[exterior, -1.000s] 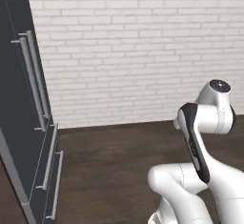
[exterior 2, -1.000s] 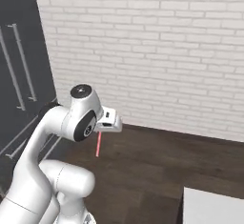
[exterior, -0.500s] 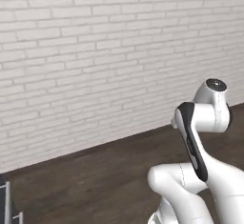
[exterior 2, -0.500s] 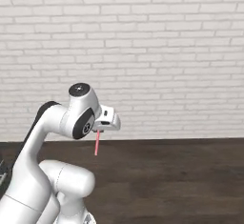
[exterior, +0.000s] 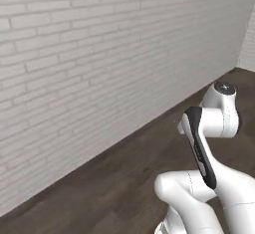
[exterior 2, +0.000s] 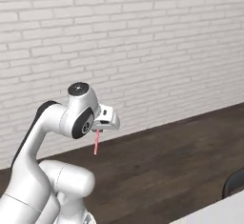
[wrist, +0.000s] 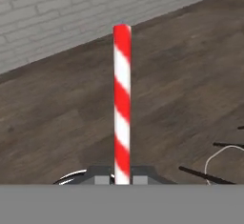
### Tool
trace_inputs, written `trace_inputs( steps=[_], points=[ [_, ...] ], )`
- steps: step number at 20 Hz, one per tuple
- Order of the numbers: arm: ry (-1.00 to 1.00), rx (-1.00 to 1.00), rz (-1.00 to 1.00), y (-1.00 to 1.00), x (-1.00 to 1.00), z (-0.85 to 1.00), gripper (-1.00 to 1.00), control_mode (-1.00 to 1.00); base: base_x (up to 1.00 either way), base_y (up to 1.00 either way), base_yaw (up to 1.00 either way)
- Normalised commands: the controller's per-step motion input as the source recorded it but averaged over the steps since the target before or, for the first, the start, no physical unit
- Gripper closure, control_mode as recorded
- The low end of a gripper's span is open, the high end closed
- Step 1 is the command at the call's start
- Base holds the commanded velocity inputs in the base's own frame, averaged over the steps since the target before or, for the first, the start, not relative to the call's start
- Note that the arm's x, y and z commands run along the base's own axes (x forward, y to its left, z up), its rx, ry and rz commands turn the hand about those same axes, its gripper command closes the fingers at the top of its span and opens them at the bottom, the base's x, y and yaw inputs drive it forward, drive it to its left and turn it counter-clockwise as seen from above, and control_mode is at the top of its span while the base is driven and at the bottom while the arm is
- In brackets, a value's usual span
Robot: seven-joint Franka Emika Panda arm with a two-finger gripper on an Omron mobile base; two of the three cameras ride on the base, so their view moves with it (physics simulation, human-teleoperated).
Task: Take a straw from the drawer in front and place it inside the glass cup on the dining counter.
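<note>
In your hand view, the gripper (wrist: pixel 122 180) sits at bottom centre, its fingers pinched tight on the straw (wrist: pixel 122 104), a red and white striped tube running straight up the middle of the frame over dark wood floor (wrist: pixel 57 113). In your right base view, the straw (exterior 2: pixel 96 142) hangs below the hand at centre left, before a white brick wall (exterior 2: pixel 143 42). A white counter corner (exterior 2: pixel 214 213) shows lower right

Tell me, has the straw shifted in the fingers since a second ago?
No. The straw hangs below the gripper as before; only the wall has swept past as the base turned.
</note>
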Motion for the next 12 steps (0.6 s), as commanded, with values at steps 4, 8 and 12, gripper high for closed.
trace_inputs(
  steps=[4,8,12],
  points=[
    [0.00,0.00,0.00,0.00,0.00,0.00,1.00,1.00,0.52,-0.03,-0.66],
    [0.00,0.00,0.00,0.00,0.00,0.00,1.00,1.00,0.55,0.02,-0.66],
    [0.00,0.00,0.00,0.00,0.00,0.00,1.00,1.00,0.59,0.54,-0.63]
  ],
)
